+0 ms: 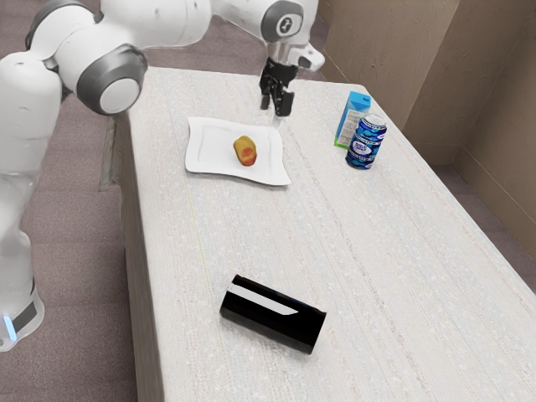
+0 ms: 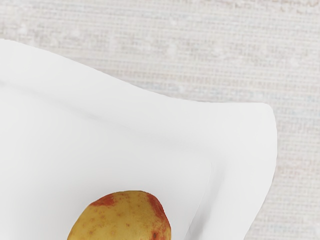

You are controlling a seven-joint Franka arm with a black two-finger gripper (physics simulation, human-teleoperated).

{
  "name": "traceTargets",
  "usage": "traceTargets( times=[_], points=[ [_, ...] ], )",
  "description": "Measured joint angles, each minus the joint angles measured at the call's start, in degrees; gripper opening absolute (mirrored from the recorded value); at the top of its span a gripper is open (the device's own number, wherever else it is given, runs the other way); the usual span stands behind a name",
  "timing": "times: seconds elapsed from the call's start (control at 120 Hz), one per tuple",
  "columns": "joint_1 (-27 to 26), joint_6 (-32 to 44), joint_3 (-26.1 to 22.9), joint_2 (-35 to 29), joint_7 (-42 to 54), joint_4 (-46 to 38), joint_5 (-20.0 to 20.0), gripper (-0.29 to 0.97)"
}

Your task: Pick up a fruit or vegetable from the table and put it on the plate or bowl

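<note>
Item: yellow-red fruit [image 1: 245,150] [image 2: 121,217], lying near the middle of the white square plate [image 1: 209,142] [image 2: 75,140].
Gripper [image 1: 276,105]: over the plate's far edge, fingers parted, holding nothing.
Table [image 1: 402,268], pale woodgrain.
- Blue patterned can [image 1: 366,142], upright, lettering unreadable.
- Blue-and-white carton [image 1: 353,113], just behind the can, text illegible.
- Black box [image 1: 272,314], white stripe, lying near the front edge.

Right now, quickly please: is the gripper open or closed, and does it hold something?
Gripper: open, holding nothing. The fruit lies on the plate.
</note>
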Motion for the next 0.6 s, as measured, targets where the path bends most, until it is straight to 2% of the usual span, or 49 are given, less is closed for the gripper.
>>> traceTargets(
  times=[0.083,0.225,0.392,0.6],
  points=[
    [-3.62,-4.52,-0.30,-2.06,-0.67,5.24,2.15,0.65],
    [-11.58,-10.20,-0.32,-4.75,-1.86,6.59,2.83,0.66],
    [-12.25,-15.28,-0.11,-5.61,-2.95,6.69,3.26,0.66],
    [-12.32,-18.07,0.00,-5.64,-3.98,6.69,3.49,0.66]
  ],
)
